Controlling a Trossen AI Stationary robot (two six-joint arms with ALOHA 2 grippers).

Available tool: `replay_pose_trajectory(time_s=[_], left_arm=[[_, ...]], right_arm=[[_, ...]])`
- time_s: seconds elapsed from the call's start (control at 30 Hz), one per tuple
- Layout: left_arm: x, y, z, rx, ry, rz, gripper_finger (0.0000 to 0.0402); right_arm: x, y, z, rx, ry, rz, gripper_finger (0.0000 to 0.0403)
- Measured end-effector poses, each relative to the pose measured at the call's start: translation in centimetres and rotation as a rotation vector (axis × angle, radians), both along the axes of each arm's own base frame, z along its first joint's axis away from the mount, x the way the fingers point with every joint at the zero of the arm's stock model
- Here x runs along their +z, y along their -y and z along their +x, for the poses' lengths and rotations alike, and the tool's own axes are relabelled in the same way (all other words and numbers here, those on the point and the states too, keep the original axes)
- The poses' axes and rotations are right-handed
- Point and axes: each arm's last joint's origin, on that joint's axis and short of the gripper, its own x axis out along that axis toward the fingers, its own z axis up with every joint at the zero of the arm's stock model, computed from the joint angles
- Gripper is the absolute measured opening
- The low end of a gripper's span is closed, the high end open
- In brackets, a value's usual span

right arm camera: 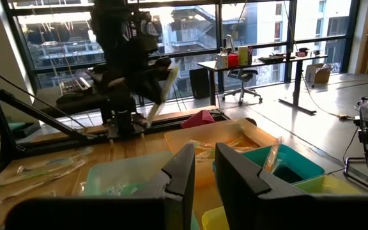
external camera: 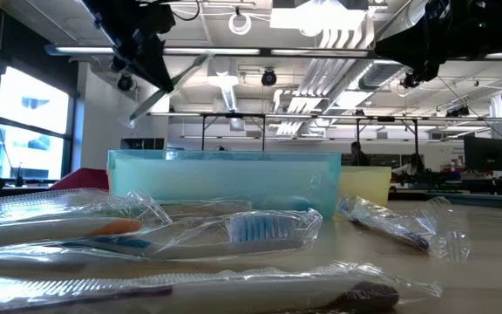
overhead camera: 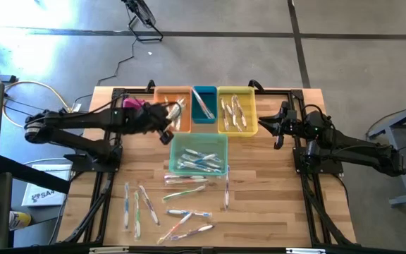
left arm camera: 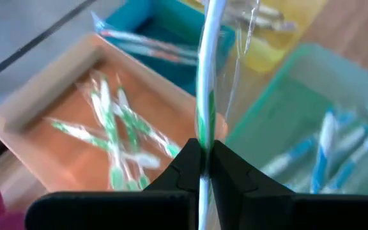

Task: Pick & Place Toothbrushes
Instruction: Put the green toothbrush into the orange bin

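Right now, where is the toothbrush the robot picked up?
In the high view the green toothbrush is pinched in the left gripper, held above the orange bin at the back left of the table, beside the blue bin.

Past your right claw (right arm camera: 205, 167), fingers slightly apart and empty, the left claw (right arm camera: 147, 80) holds a toothbrush (right arm camera: 161, 96) above the orange bin (right arm camera: 248, 134).
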Motion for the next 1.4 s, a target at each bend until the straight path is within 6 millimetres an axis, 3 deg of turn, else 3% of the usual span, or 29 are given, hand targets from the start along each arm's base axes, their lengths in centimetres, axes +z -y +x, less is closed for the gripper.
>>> replay_pose_trajectory(time_s=[0.2, 0.57, 0.93, 1.2, 1.4], left_arm=[[0.5, -3.0, -0.2, 0.057, 0.057, 0.015, 0.0013], [-0.9, -8.1, -0.4, 0.174, 0.058, -0.073, 0.0017], [-4.6, -12.8, 0.3, 0.246, -0.001, -0.202, 0.0018], [-7.1, -15.7, -0.5, 0.297, -0.031, -0.326, 0.0019], [-7.9, -17.0, -1.3, 0.319, -0.025, -0.378, 0.0019]], right_arm=[[0.0, 0.0, 0.0, 0.0, 0.0, -0.001, 0.0055], [0.0, 0.0, 0.0, 0.0, 0.0, -0.001, 0.0055], [0.0, 0.0, 0.0, -0.001, 0.0, -0.002, 0.0055], [0.0, 0.0, 0.0, -0.001, -0.001, -0.002, 0.0055], [0.0, 0.0, 0.0, -0.001, 0.0, -0.002, 0.0055]])
